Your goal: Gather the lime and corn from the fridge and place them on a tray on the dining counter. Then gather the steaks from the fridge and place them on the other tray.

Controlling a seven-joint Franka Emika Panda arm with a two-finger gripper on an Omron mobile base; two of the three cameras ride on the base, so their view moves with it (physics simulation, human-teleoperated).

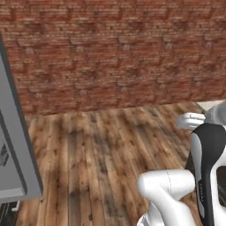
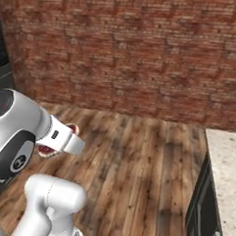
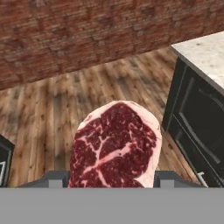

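The fingers [image 3: 111, 177] are clamped on a steak [image 3: 114, 146]. In the hand view it stands up between the two dark tips, held at its lower edge, most of the slab sticking out past them. In the right base view a sliver of red meat [image 2: 60, 141] shows beside the wrist.

The robot looks mid-transit: brick wall [image 1: 114, 53] ahead, wooden floor [image 1: 97, 150] below. Grey fridge door [image 1: 13, 150] edge at far left of the left base view. The speckled surface [image 2: 227, 170] of the dining counter sits at the right of the right base view and upper right of the hand view [image 3: 205, 54]. No tray in sight yet, so which one takes the steak can't be told from here.

Likely step: carry the steak to the dining surface, set it on the second tray.

How to do it well:
- Grip is on one edge only, so the slab can swing or slip. Keep the clamp constant, avoid sharp wrist rolls while the base turns.
- Keep the steak high enough to clear the edge of the surface and the dark cabinet front [image 3: 192, 118] below it.
- Get the tray in the hand view before lowering.
- Come down near-vertical, let the meat touch the tray, then let go.
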